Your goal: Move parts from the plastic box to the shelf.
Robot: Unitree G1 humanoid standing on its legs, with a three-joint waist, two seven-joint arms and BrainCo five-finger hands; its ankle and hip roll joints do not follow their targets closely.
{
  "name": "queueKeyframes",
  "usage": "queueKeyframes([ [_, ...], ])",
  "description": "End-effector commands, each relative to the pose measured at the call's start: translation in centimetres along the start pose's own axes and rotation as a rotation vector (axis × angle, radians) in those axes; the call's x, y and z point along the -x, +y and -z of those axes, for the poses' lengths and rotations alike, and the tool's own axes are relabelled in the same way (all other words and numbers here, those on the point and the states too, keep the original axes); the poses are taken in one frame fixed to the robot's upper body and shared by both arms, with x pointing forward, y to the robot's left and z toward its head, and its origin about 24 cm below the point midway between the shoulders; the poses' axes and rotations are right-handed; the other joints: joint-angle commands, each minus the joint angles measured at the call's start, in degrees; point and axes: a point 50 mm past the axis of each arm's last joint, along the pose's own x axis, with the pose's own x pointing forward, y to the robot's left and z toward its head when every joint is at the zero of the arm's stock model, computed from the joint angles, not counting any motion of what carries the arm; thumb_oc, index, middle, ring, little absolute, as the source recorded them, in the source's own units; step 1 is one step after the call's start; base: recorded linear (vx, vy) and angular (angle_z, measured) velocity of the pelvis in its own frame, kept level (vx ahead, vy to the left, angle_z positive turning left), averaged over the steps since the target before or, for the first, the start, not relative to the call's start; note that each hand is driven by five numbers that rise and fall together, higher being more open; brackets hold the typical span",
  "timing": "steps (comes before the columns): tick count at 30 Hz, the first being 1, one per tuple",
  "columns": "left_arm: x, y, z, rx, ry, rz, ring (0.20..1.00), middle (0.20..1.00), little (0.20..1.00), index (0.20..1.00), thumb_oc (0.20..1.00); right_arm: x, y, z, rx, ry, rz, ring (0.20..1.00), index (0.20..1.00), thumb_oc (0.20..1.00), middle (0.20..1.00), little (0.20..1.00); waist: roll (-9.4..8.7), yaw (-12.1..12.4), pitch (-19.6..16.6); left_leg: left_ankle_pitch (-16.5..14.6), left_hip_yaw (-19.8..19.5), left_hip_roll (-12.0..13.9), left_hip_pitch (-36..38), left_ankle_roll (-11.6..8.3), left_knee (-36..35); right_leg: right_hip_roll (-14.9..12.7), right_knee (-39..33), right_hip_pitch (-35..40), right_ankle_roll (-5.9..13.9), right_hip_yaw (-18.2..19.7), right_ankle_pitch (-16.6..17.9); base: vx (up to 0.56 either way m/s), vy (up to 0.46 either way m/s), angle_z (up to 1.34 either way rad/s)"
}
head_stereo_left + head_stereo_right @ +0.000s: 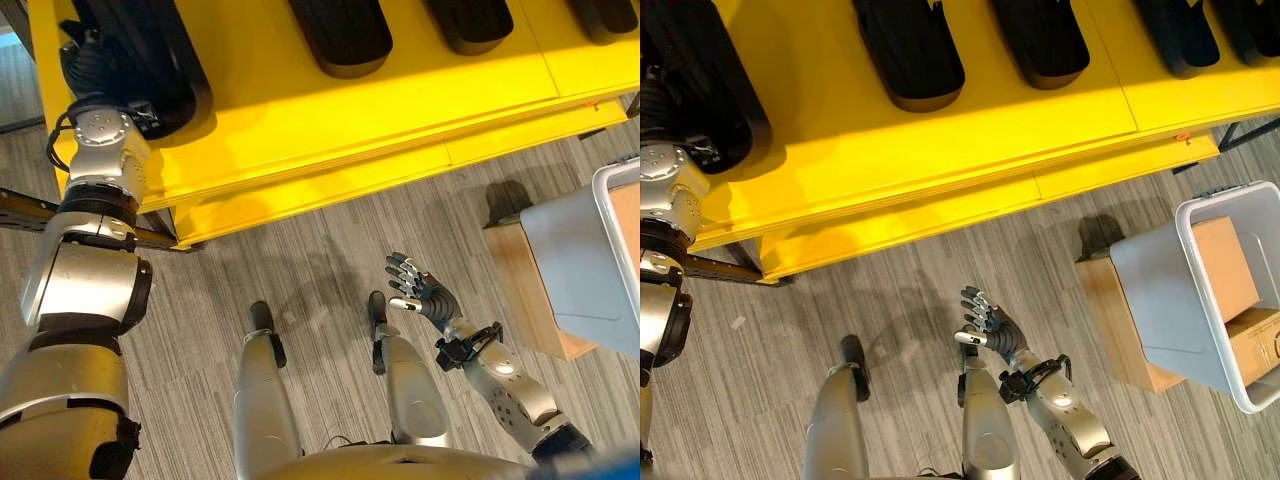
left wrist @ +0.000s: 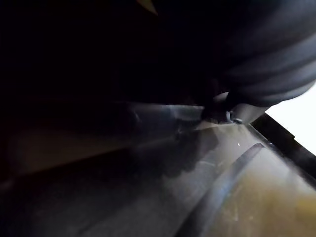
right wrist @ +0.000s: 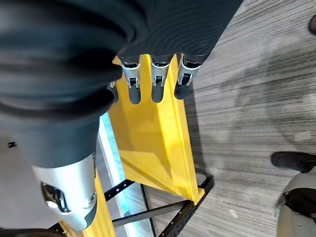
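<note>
A large black moulded part [image 1: 150, 70] lies on the yellow shelf [image 1: 300, 130] at its left end. My left arm reaches up to that part, and the dark cover of my left hand [image 1: 88, 62] lies against the part's left edge. In the left wrist view the part's dark surface [image 2: 148, 187] is very close. Four more black parts [image 1: 910, 50] [image 1: 1040, 40] [image 1: 1180, 35] lie in a row further right on the shelf. My right hand [image 1: 985, 322] hangs low over the floor, open and holding nothing; its fingers [image 3: 157, 79] are straight. The grey plastic box [image 1: 1175, 300] stands at the right.
The plastic box is tilted on a wooden crate [image 1: 1120, 330] and holds brown cardboard pieces [image 1: 1225, 265]. A black metal frame [image 3: 163, 207] carries the shelf. Grey striped carpet [image 1: 320, 260] lies between the shelf and the box.
</note>
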Motion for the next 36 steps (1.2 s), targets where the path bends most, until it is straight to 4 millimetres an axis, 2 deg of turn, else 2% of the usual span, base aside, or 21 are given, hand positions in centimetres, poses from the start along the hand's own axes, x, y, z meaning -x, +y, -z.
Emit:
queueKeyframes([
  [1,-1.0,1.5,-4.0,0.138,-0.11,-0.075,0.2,0.2,0.2,0.2,0.2,1.2,-0.4,-0.6,0.01,-0.029,0.002,1.0,1.0,1.0,1.0,1.0,0.45,0.3,-4.4,-1.8,-1.8,1.3,-0.9,-1.54,2.9,-3.3,1.5,2.5,2.33,1.1,-1.9,0.08,0.011,-0.02],
  [2,-1.0,1.5,-3.8,0.138,-0.101,-0.075,0.2,0.2,0.2,0.2,0.2,1.2,-0.4,-0.6,0.009,-0.027,0.001,1.0,1.0,1.0,1.0,1.0,0.58,0.3,-4.7,-3.3,-2.0,1.4,-0.4,-1.95,3.0,-3.2,1.6,3.0,2.47,1.0,-2.9,0.01,0.021,-0.05],
  [3,-1.0,1.7,-3.7,0.137,-0.097,-0.078,0.2,0.2,0.2,0.2,0.2,1.2,-0.4,-0.6,0.012,-0.026,-0.001,1.0,1.0,1.0,1.0,1.0,0.65,0.3,-4.7,-3.5,-1.9,1.5,-0.4,-1.95,3.3,-3.1,1.6,2.9,2.49,1.1,-2.9,0.09,0.015,-0.04],
  [14,-1.1,2.2,-3.5,0.101,-0.085,-0.086,0.2,0.2,0.2,0.2,0.2,1.7,-0.8,-0.9,0.0,-0.034,0.006,1.0,1.0,1.0,1.0,1.0,0.91,0.0,-5.1,-3.8,-1.9,1.6,-1.4,-1.94,3.9,-3.2,1.9,1.9,2.65,1.4,-2.6,0.0,0.003,-0.01],
  [15,-1.2,2.3,-3.7,0.081,-0.089,-0.083,1.0,1.0,1.0,1.0,1.0,1.8,-0.8,-0.9,0.003,-0.034,0.0,1.0,1.0,1.0,1.0,1.0,1.11,0.0,-5.1,-3.9,-1.7,1.6,-1.5,-1.86,4.0,-3.4,2.0,1.5,2.83,1.4,-2.5,0.0,0.022,-0.05],
  [36,-1.6,3.3,-6.4,-0.131,-0.185,-0.076,1.0,1.0,1.0,1.0,1.0,2.5,-1.8,-1.6,0.015,-0.048,0.003,1.0,1.0,1.0,1.0,1.0,2.41,0.5,-5.6,-3.8,-2.1,1.4,-2.4,-1.53,4.5,-3.9,4.2,-0.4,2.91,1.5,-3.0,0.0,0.001,0.0],
])
